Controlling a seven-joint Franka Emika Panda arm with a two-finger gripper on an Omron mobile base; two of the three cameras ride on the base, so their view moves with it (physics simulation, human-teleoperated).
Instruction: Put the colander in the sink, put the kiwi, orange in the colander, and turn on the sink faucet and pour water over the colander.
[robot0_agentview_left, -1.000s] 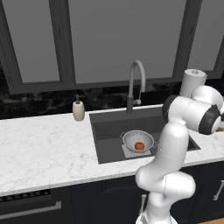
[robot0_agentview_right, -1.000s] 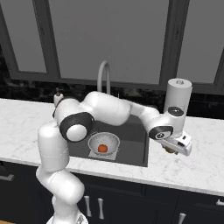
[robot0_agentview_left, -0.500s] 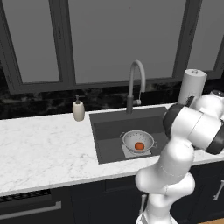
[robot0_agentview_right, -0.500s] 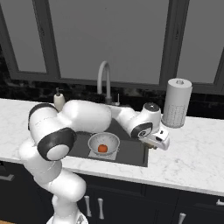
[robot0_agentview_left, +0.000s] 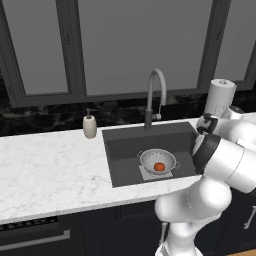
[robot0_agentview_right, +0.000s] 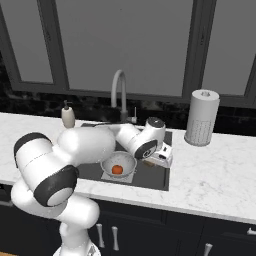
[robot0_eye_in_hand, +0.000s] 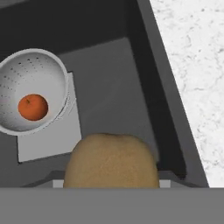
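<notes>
Jaws apparently hold kiwi (robot0_eye_in_hand: 111, 161) above sink (robot0_eye_in_hand: 113, 87) edge.

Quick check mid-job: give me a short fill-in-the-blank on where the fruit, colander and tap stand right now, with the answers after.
1. The colander sits inside the ____.
2. The fruit lying in the colander is the ____.
3. The brown kiwi is held in the ____, over the basin's right side, not yet in the colander.
4. From the sink faucet, ____ water is running.

Missing words: sink; orange; gripper; no
</notes>
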